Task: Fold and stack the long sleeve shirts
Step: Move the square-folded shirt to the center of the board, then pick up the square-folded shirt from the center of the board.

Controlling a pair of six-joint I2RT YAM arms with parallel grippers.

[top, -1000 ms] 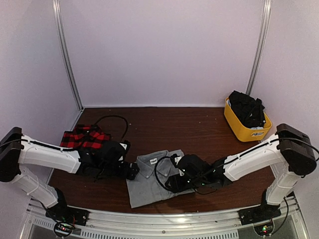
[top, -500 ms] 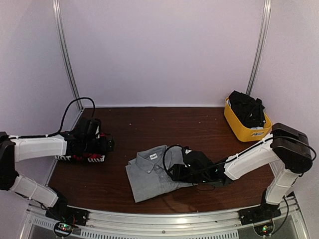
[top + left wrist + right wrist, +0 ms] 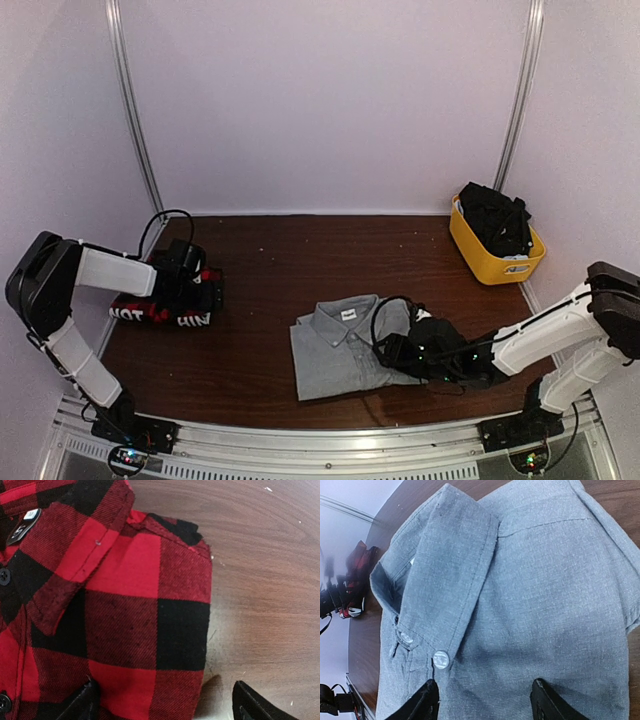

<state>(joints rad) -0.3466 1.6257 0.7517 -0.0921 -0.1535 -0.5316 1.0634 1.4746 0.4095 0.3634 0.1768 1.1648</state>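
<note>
- The dark wood-grain desk (image 3: 320, 260) carries both shirts, well apart: one at its left edge, one near the front centre.
- The plain grey collared button-up shirt (image 3: 335, 345) lies folded into a neat rectangle, collar towards the back. Stacking seems to be what is left, so any lift should catch every layer at a folded edge, or the bundle will sag open.
- The red-and-black plaid cloth shirt (image 3: 150, 308) also lies folded. The grey one looks the natural base for the stack.
- The right hand (image 3: 482, 702) hangs low over the grey cloth, fingers apart and gripping nothing.
- The left hand (image 3: 165, 705) is likewise spread wide, straddling the plaid shirt's corner and not closed on it. It should reach further in before pinching.
- White hem lettering (image 3: 192, 320) on the plaid reads roughly "NOT" and "HIN".
- The grey shirt's white collar label (image 3: 349, 314) and the plaid's small neck tag (image 3: 22, 525) are illegible.
</note>
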